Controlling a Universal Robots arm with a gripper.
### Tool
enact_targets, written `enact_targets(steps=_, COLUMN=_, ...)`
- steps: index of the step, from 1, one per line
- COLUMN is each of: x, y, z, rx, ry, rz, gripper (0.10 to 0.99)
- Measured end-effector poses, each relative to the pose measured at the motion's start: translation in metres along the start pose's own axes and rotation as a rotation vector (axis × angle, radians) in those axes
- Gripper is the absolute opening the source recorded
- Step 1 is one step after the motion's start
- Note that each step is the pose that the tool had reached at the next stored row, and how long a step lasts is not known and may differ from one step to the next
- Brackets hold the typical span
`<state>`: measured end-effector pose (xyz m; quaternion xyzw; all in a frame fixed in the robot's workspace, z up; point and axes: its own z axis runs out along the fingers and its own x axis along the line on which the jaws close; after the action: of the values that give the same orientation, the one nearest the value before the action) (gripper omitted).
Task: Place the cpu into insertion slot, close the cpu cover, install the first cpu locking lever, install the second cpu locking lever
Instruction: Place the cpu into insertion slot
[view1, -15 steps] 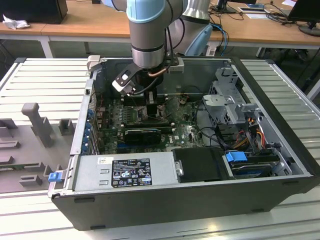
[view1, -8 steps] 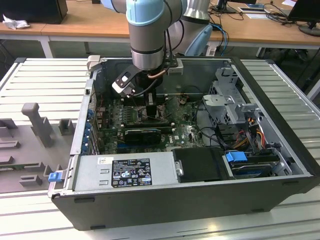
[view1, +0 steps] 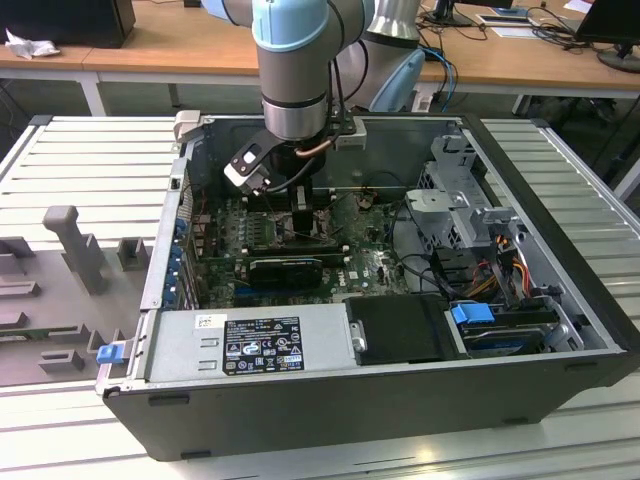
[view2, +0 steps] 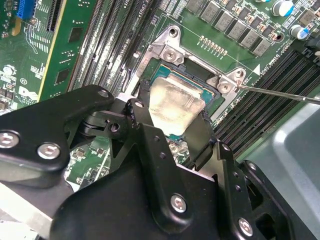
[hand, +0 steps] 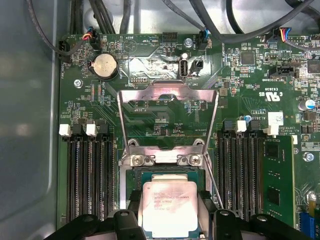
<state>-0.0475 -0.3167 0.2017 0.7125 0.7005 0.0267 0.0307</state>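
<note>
Now the cpu (hand: 169, 210) sits within the tool (hand: 170, 198), seemingly gripped.

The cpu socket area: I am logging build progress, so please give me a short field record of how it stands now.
cpu: silver top up, at the insertion slot; whether it is fully seated cannot be told
cpu cover: swung open, clear of the slot, hinged at the slot's edge
locking lever: thin rod running out from the slot's corner, not over the cover
gripper: down inside the computer case, straddling the cpu
memory slots: long black rows on both sides of the slot
</note>
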Motion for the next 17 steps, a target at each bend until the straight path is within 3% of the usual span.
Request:
enact_targets(steps=2, x=0.0000, y=0.0000, z=0.0000, rx=0.000, ry=-0.0001, rz=0.000, gripper=0.541)
enact_targets(steps=3, x=0.0000, y=0.0000, z=0.0000, rx=0.000, ry=-0.0001, rz=0.000, gripper=0.604)
enact_targets(steps=11, x=0.0023, y=0.0000, z=-0.0007, rx=0.000, ry=0.0130, rz=0.001, gripper=0.604)
enact_targets(steps=13, x=0.0024, y=0.0000, z=-0.0010, rx=0.000, ry=0.0129, rz=0.002, gripper=0.604)
enact_targets(steps=17, x=0.0023, y=0.0007, z=-0.0091, rx=0.000, ry=0.0116, rz=0.001, gripper=0.604)
